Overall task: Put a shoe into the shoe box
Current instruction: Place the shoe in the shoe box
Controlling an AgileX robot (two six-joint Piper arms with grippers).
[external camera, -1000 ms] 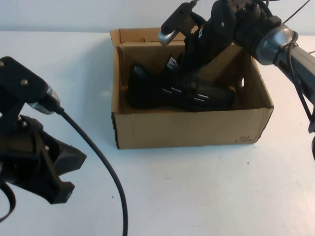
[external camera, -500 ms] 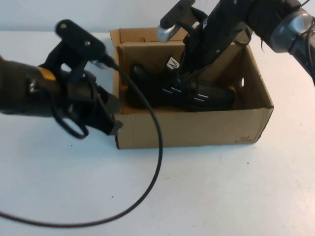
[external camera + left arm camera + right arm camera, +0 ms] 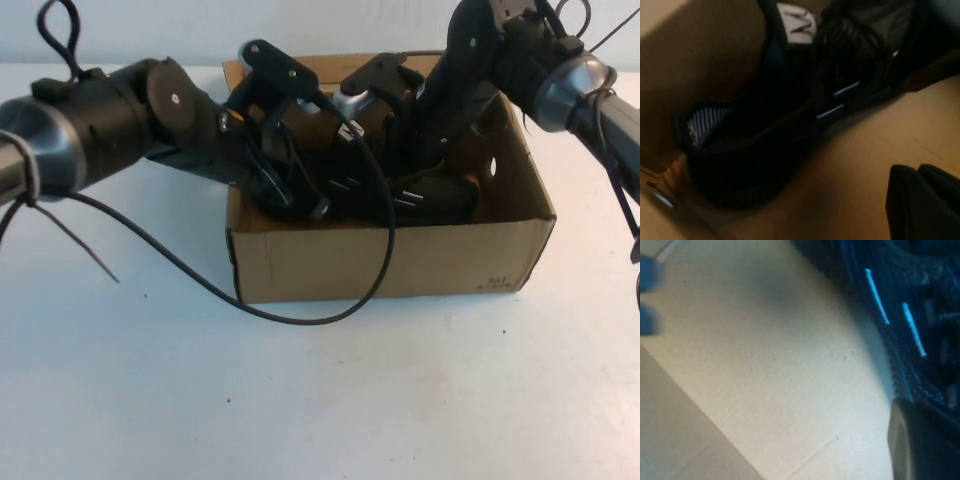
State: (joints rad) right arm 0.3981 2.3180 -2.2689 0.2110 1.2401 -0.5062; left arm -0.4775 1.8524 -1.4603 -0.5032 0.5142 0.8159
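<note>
Both arms reach into the shoe box [image 3: 390,262].
The left gripper [image 3: 300,195], clenched empty, sits at the box's left inner end; the shoe [image 3: 440,195] lies inside on the floor; the right gripper [image 3: 400,185], clenched empty, sits mid-box at the shoe.

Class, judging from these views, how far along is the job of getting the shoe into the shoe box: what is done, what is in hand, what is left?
Done: the shoe lies inside the shoe box. In hand: both arms reach into the box, the left gripper shut by the heel end, the right gripper shut at the shoe's middle; a grip cannot be confirmed. Left: probably withdrawing both arms.
</note>
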